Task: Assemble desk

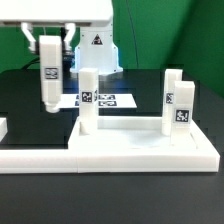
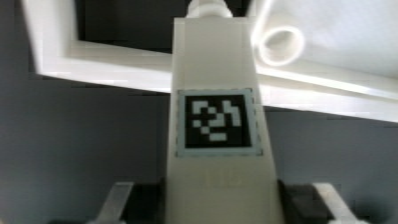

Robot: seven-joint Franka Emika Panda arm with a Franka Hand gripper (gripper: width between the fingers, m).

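Exterior view has the pincer [image 1: 49, 42] up at the exterior view's left, closed on a white desk leg [image 1: 48, 78] that hangs upright in the air over the black counter [image 1: 30, 100], its lower end clear of the surface as far as I can tell. That leg carries a black-and-white tag about halfway down its length. The white tabletop slab [image 1: 120, 150] lies flat across the middle of the counter, with raised rims. Three more legs stand upright on it: one [image 1: 88, 100] near the middle, and two [image 1: 177, 104] further toward the exterior view's right, one just in front of the other, all tagged. Behind them the marker board [image 1: 112, 100] lies flat on the counter, with the arm's base further back. Wrist view looks straight down the held leg [image 2: 217, 120], tag facing the camera, with one dark finger [image 2: 118, 200] on each side of it, and a white rimmed part [image 2: 143, 70] blurred beyond.
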